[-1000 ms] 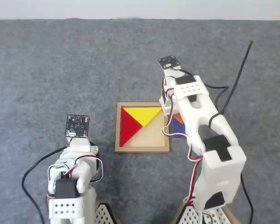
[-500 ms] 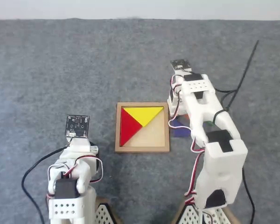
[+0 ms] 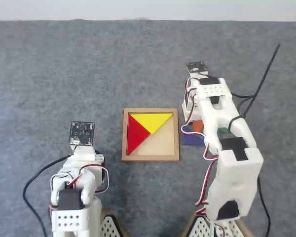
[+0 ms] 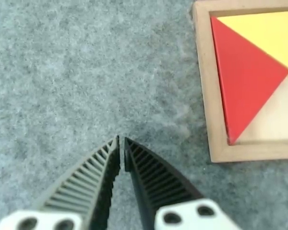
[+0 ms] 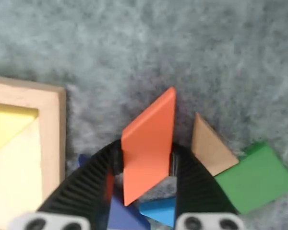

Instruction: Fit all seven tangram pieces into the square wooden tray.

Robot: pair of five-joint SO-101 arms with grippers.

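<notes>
The right gripper (image 5: 146, 160) pinches the orange piece (image 5: 151, 143) across its narrow width, above the loose pieces (image 5: 254, 175) lying just right of the tray (image 3: 150, 158). The grip looks slight, so the piece could twist or slip out on the way over. Its slanted shape could also catch the tray's rim, or land on the red triangle (image 3: 134, 133) or the yellow triangle (image 3: 152, 121). The left gripper (image 4: 121, 141) is closed and empty over the carpet (image 4: 62, 72), left of the tray.

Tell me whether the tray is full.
Not full. The tray holds only a red triangle and a yellow triangle; the rest of its floor is bare wood.
</notes>
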